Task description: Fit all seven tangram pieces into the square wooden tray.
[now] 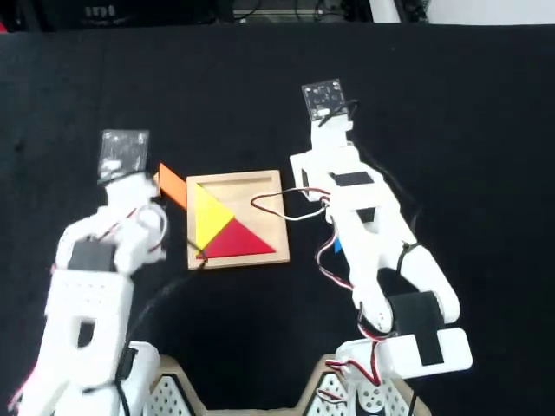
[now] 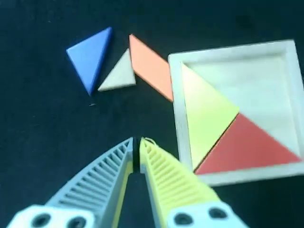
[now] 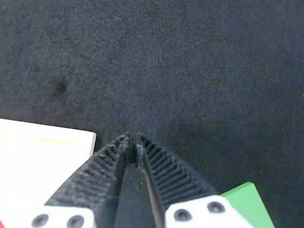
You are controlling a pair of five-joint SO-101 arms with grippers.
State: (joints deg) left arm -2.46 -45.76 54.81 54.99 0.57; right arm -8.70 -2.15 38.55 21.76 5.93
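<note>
Left wrist view: tray (image 2: 232, 50) at frame right, yellow triangle (image 2: 206, 116) and red triangle (image 2: 247, 145) seated.
Left hand (image 2: 136, 147) and right hand (image 3: 132, 142) are closed, empty; the orange parallelogram (image 2: 149, 66) against the tray is judged next, requiring an opened hand.

Bench (image 1: 486, 130) covered edge to edge in black cloth (image 3: 190, 71), matte, with fine lint and loose fibres visible at close range. Beyond the far edge, a narrow strip of room: dark equipment (image 1: 104, 12) at the left, loose cables (image 1: 260, 10) near the middle, a white surface (image 1: 494, 10) at the right. Even, diffuse light across the cloth.
</note>
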